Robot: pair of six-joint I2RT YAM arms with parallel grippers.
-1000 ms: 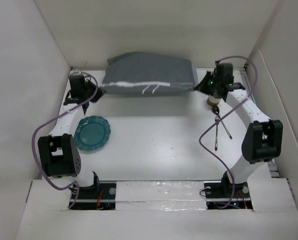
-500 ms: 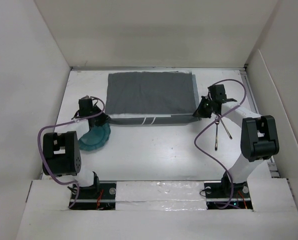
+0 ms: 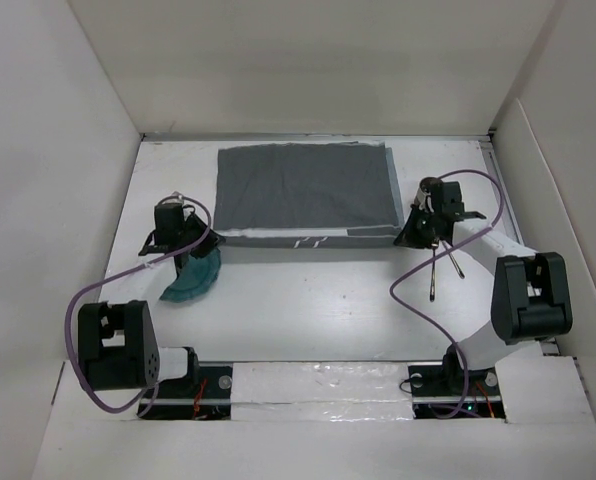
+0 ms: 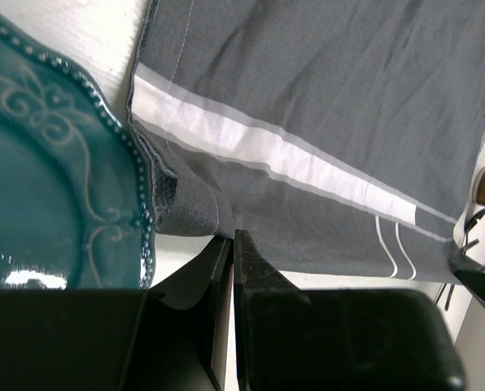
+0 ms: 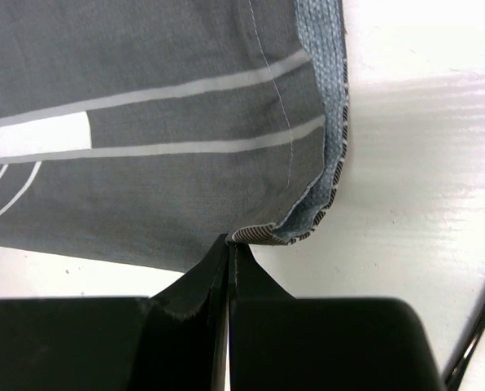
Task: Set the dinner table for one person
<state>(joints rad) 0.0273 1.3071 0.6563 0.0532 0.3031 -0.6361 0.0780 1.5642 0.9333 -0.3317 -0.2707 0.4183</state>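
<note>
Wide white desk point(image 3: 308, 310) beneath everything, teal plate point(image 3: 191, 283) at left, left fingers point(image 4: 232, 243) pinched on the near-left corner of the grey striped mat point(image 3: 303, 190), mat at far middle with its near edge held up off the desk, right fingers point(image 5: 229, 244) clamped on its near-right corner, cutlery point(image 3: 436, 268) just right.

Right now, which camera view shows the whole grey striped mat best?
The top external view: almost the whole grey mat shows there. The left wrist view shows its whole near edge with the white stripe, the right wrist view only its near right corner.
</note>
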